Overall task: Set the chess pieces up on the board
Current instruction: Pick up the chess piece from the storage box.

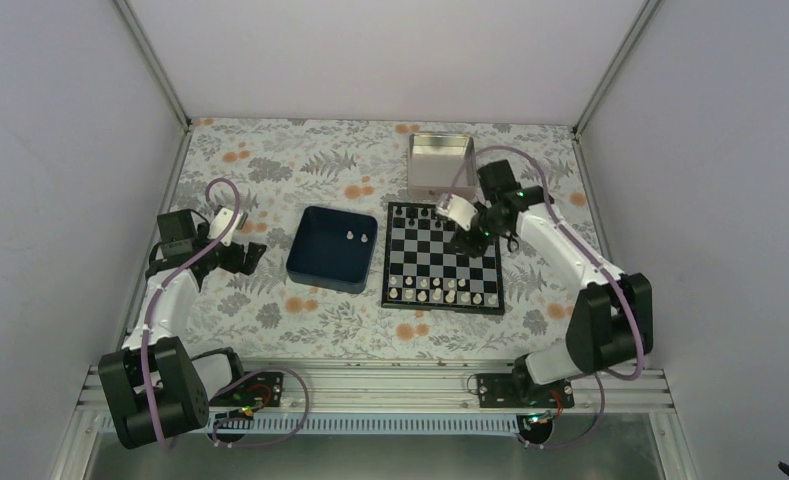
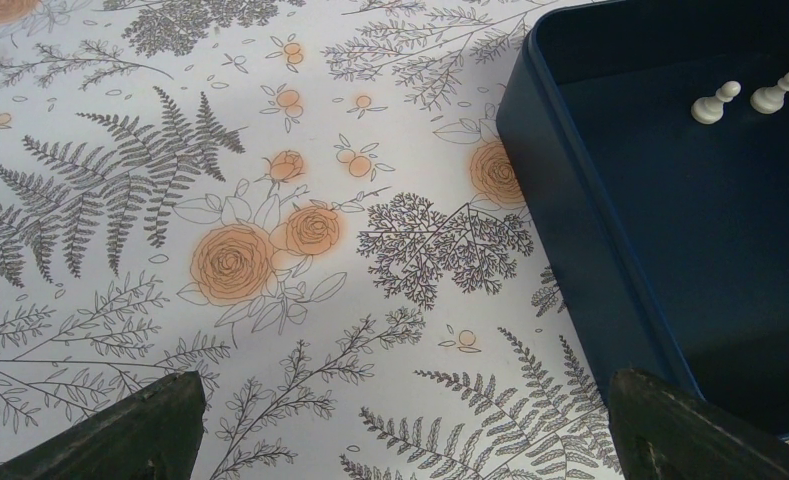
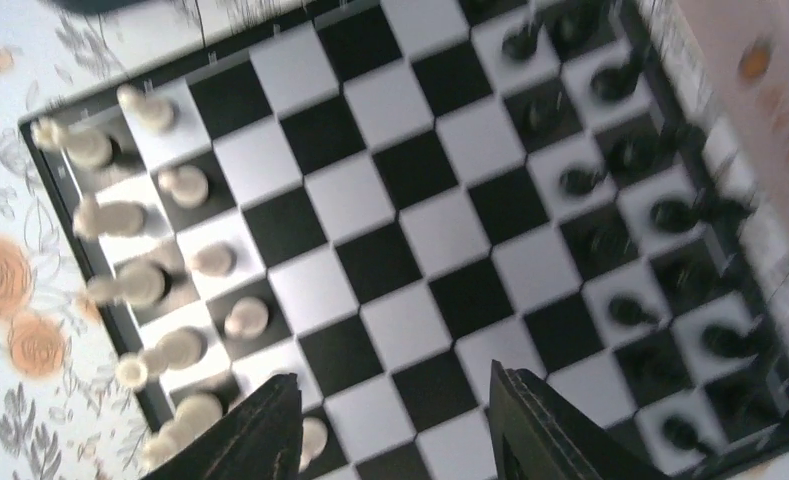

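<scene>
Table: I see it covered in a white print of grey ferns and orange roses.
Back wall: plain pale panel behind the table.
Side walls: same pale panels flanking the table.
Posts: metal struts rising from the table's far corners.
Rail: aluminium, along the table's near edge.

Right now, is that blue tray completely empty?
No, two white pieces sit inside the blue tray, near one corner.

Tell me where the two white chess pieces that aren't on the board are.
In the top view, the two white pieces sit inside the dark blue tray, near its far right corner, just left of the board.
</scene>
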